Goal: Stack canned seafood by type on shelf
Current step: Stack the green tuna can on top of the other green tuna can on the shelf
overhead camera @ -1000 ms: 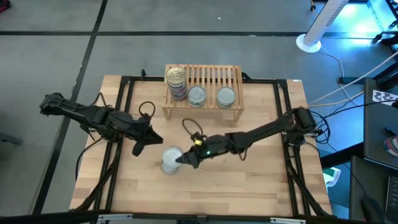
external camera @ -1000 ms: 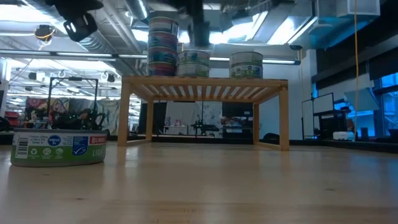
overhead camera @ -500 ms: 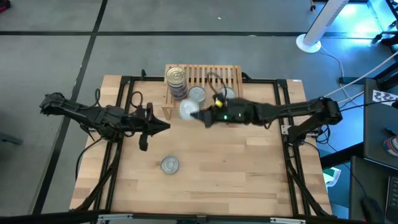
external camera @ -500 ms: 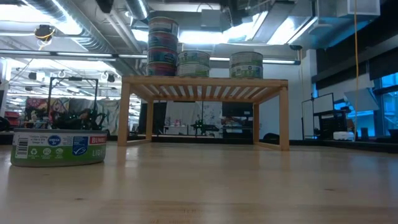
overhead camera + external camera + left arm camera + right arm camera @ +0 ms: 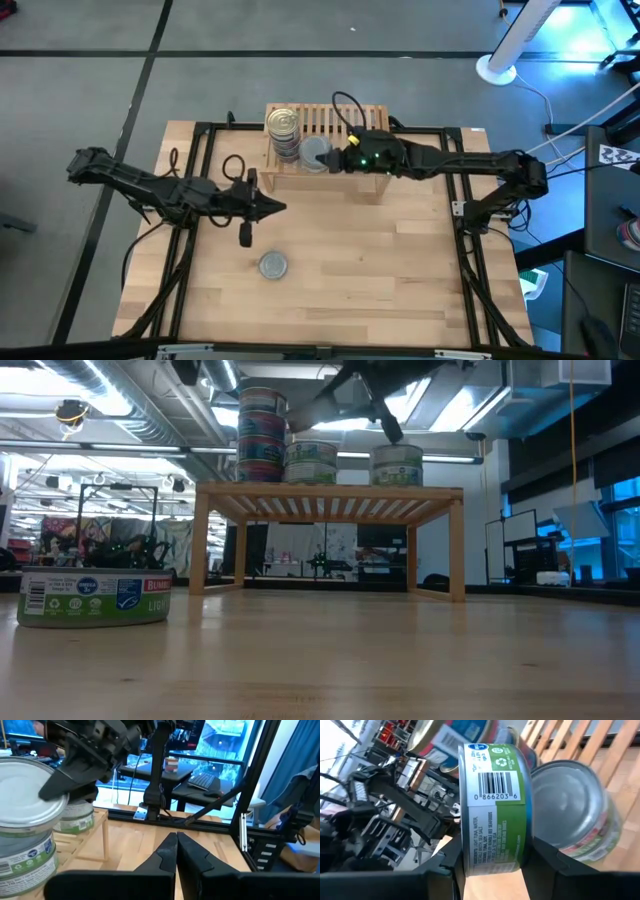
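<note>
From above, the right gripper [image 5: 322, 160] reaches over the shelf [image 5: 350, 123] with a green-labelled tin [image 5: 317, 151] in its fingers, right over or at the middle tin position, beside the tall stack [image 5: 283, 133] at the shelf's left end; the left gripper [image 5: 277, 208] sits in front of the shelf's left leg, and a lone tin [image 5: 272, 265] lies on the table [image 5: 400, 290] nearer that left arm than the right.

From table height, the shelf carries the stack [image 5: 262, 435], a middle pile of two tins and a right pile of two; a dark arm crosses above them, and I cannot tell the held tin apart from the resting ones here; the lone tin [image 5: 94, 597] stands well in front.

The left wrist shows its own fingers pressed together on nothing, with tins piled close by [image 5: 27, 832].

The right wrist shows the fingers clamped on the green tin [image 5: 495, 805], turned on its side so its flat ends face sideways, the resting silver-lidded tin [image 5: 575, 810] just beyond it; I judge the tin must come level, lid up, straight over that one.
</note>
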Motion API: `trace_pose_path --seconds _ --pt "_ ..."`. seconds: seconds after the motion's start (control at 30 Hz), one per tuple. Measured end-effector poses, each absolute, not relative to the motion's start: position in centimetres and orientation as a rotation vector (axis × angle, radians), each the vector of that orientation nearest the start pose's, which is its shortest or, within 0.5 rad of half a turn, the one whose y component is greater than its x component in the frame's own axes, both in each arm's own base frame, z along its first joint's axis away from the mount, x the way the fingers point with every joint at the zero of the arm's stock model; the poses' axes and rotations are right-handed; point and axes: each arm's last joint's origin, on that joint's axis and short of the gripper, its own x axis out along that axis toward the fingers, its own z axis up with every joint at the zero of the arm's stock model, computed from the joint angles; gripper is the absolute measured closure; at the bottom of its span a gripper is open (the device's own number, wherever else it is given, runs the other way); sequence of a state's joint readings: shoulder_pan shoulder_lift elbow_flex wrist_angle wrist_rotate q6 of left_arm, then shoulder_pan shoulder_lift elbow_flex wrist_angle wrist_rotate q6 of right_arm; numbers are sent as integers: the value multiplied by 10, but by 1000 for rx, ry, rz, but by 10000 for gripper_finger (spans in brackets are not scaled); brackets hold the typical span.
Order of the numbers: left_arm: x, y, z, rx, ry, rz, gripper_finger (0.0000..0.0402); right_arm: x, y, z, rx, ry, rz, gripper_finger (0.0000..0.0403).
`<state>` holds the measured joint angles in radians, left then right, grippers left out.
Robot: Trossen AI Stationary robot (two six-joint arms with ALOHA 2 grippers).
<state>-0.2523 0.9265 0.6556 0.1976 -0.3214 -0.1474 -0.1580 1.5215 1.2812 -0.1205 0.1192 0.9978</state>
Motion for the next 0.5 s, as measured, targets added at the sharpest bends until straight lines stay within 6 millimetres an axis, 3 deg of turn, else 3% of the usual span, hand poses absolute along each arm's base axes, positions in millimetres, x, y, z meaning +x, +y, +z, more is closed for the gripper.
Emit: trace_pose_path --seconds 0.27,0.5 --pt "205 -43 299 -125 70 75 394 342 -72 332 1031 188 -463 260" --pt "205 -43 299 -119 69 75 394 342 -71 332 1051 189 -448 260"
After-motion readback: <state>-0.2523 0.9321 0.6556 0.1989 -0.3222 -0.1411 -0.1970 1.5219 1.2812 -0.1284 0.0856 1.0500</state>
